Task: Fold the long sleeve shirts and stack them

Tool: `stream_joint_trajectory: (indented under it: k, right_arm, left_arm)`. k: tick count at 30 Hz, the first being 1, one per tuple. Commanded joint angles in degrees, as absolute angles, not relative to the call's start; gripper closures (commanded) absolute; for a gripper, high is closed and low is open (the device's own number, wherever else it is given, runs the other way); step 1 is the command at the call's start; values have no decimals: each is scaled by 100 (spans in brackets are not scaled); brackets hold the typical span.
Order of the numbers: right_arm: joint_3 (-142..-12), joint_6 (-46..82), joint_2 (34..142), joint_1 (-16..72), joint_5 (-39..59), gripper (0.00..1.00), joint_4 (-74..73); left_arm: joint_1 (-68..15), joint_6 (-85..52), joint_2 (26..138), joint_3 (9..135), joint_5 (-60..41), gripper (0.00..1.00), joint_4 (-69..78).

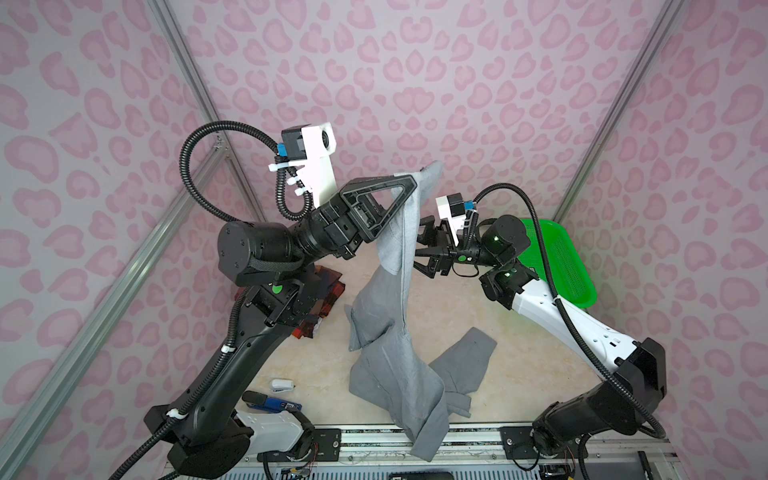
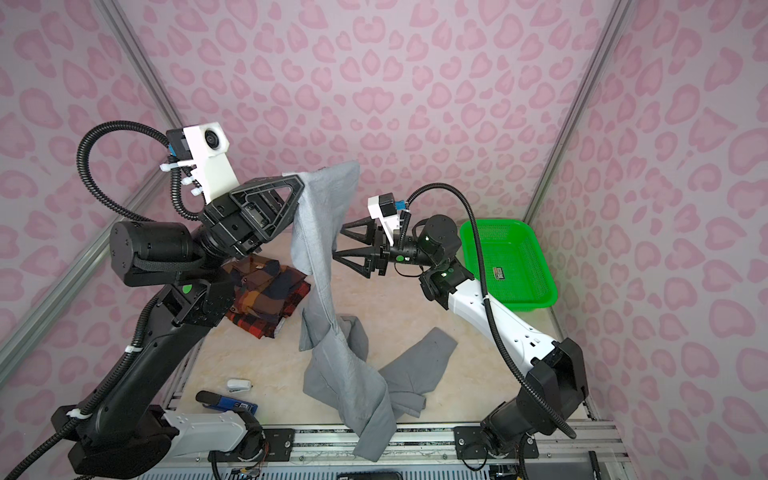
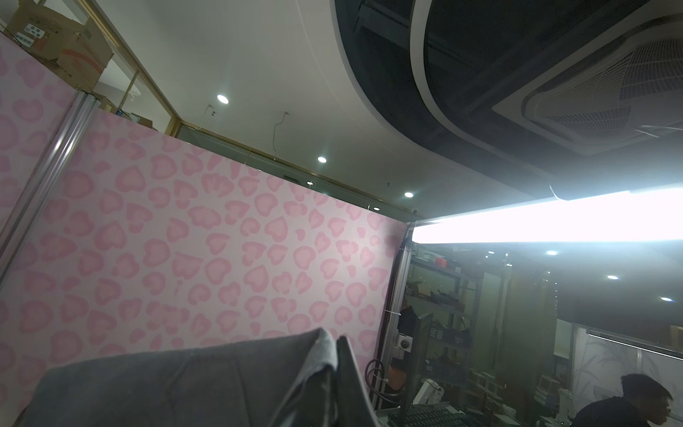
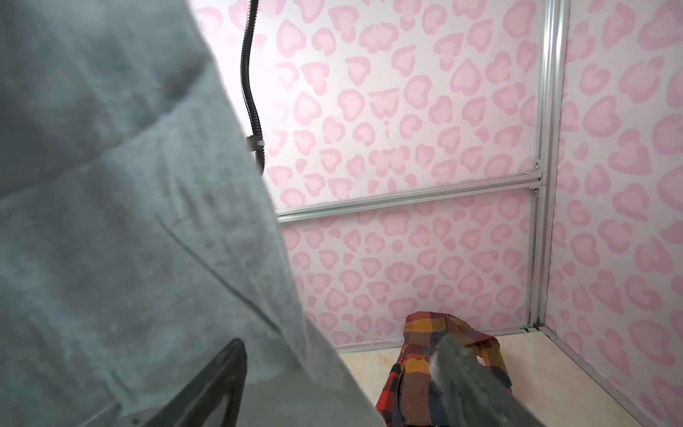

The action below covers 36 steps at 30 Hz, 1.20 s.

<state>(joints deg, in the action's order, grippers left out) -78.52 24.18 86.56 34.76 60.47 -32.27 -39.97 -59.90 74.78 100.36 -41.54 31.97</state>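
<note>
My left gripper [image 1: 415, 183] [image 2: 302, 183] is raised high and shut on the upper edge of the gray long sleeve shirt [image 1: 395, 332] [image 2: 332, 291]. The shirt hangs down to the table and spills over the front rail. In the left wrist view gray cloth [image 3: 184, 384] is pinched between the shut fingers [image 3: 347, 366]. My right gripper [image 1: 417, 253] [image 2: 337, 245] is open at the hanging shirt's right edge, mid-height. In the right wrist view the gray cloth [image 4: 129, 222] lies between its spread fingers [image 4: 221, 380]. The plaid shirt [image 2: 266, 295] [image 4: 417, 369] lies folded at the back left, partly hidden under my left arm.
A green mesh basket [image 1: 569, 266] [image 2: 511, 257] stands at the back right behind my right arm. A blue stapler [image 1: 270, 403] [image 2: 226, 401] and a small white object [image 1: 282, 385] [image 2: 239, 385] lie at the front left. Pink patterned walls enclose the table.
</note>
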Motion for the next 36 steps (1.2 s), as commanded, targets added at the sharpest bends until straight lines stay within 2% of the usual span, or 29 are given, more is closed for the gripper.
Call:
stream_joint_trajectory:
  k: [1,4,9,15,18,20,21,22,23,25,28,29,31,34,36]
  right_arm:
    - [-7768,2013,8630,3444,5925,19,-3242]
    - [-7783,2218,8732,3367,6248,20,-3605]
    - [-7527,3685,8934,3560,6908,28,-5635]
    - [-7825,6402,9470,3697,7388,40,-8746]
    - [-8073,6771,9540,3938,7869,55,-8918]
    - [-8075,6784,9511,4019,7919,74,-8921]
    - [-8042,6796,9476,3961,7867,89,-8926]
    - [-7955,6796,9435,3856,7768,95,-8925]
    - [-7832,6777,9350,3698,7627,100,-8921]
    - [-7549,6790,9148,3280,7314,100,-8926]
    - [-7108,6266,8698,2440,6530,100,-8057]
    - [-6964,5889,8507,2216,6301,100,-7553]
    - [-6818,4568,7954,1879,5846,100,-5958]
    - [-7221,1955,7257,1958,4593,100,-2394]
    - [-7524,1370,7122,2028,3546,100,-1294]
  left_arm:
    - [-4116,-6066,7523,10156,-4416,96,3636]
    - [-4152,-6097,7506,10151,-4467,96,3674]
    - [-4152,-6112,7538,10173,-4534,96,3696]
    - [-4157,-6171,7661,10221,-4561,96,3727]
    - [-4153,-6163,7667,10221,-4574,96,3727]
    - [-4140,-6178,7690,10252,-4626,96,3731]
    - [-4124,-6170,7690,10242,-4627,96,3720]
    - [-4095,-6157,7667,10232,-4624,96,3703]
    - [-4059,-6138,7643,10218,-4622,96,3685]
    - [-3953,-6064,7541,10162,-4590,96,3577]
    - [-3736,-5747,7324,9954,-4492,96,3163]
    - [-3676,-5636,7255,9861,-4447,92,3042]
    - [-3608,-5391,7165,9621,-4398,83,2792]
    - [-3604,-4814,7069,9416,-4334,65,2138]
    - [-3607,-4408,7004,9310,-4327,48,1705]
